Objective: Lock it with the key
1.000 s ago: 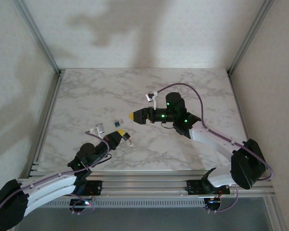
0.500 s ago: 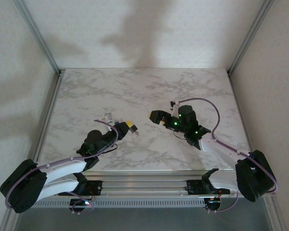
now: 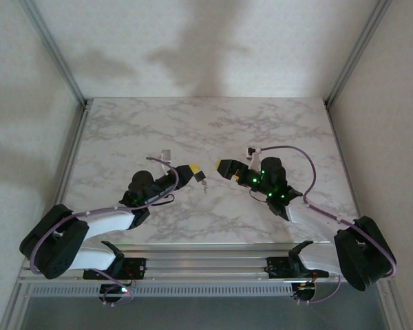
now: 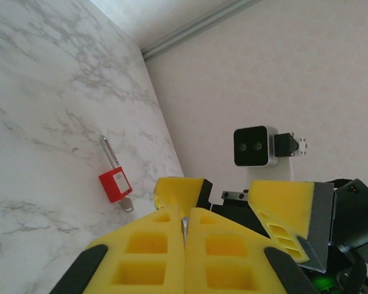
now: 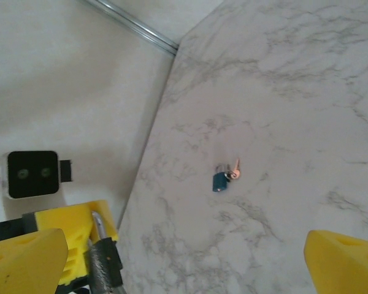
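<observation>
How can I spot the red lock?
Find the marble table. Just past the left gripper, whose yellow fingers pinch a dark padlock, a small lock lies flat. It is red with a silver shackle; the other lock on the table is blue.

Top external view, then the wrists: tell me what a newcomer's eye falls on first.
Two yellow-padded grippers face each other over the middle of the marble table: the left gripper shut on what looks like a dark padlock, the right gripper wide open. A red padlock lies on the marble in the left wrist view, a small blue padlock in the right wrist view.
</observation>
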You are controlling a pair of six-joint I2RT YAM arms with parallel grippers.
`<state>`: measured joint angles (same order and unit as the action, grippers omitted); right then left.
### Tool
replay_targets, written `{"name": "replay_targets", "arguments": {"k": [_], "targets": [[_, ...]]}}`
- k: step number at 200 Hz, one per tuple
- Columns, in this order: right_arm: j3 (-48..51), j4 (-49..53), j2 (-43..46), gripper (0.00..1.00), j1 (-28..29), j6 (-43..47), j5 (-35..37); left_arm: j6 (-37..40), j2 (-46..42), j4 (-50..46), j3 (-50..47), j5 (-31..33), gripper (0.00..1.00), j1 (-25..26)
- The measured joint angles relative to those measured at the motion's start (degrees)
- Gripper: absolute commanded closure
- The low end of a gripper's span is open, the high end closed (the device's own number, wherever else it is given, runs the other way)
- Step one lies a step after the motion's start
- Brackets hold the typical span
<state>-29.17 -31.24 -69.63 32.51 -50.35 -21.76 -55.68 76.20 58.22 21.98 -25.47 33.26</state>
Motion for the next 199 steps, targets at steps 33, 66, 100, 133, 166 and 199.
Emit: {"name": "replay_targets", "arguments": {"k": [33, 66, 100, 133, 166, 199], "targets": [[0.0, -2.1, -0.83, 0.05, 0.0, 0.2, -1.29, -1.05, 3.23, 3.26, 1.25, -2.62, 1.0, -0.68], [0.07, -4.2, -1.14, 0.1, 0.0, 0.66, -2.8, -2.14, 5.77, 5.42, 2.25, -4.39, 1.0, -1.22], [0.31, -6.82, -1.92, 0.17, 0.0, 1.27, -4.5, -2.71, 6.8, 6.8, 3.61, -5.95, 1.0, -1.57], [0.31, -9.18, -4.33, 0.23, 0.0, 1.29, -6.56, -3.43, 7.41, 8.92, 4.76, -7.65, 1.0, -2.25], [0.31, -11.85, -6.51, 0.29, 0.0, 1.18, -8.74, -5.05, 9.46, 11.96, 5.11, -9.33, 1.0, -3.39], [0.33, -15.26, -8.0, 0.37, 0.0, 1.07, -10.54, -8.09, 12.63, 16.13, 5.42, -10.84, 1.0, -4.92]]}}
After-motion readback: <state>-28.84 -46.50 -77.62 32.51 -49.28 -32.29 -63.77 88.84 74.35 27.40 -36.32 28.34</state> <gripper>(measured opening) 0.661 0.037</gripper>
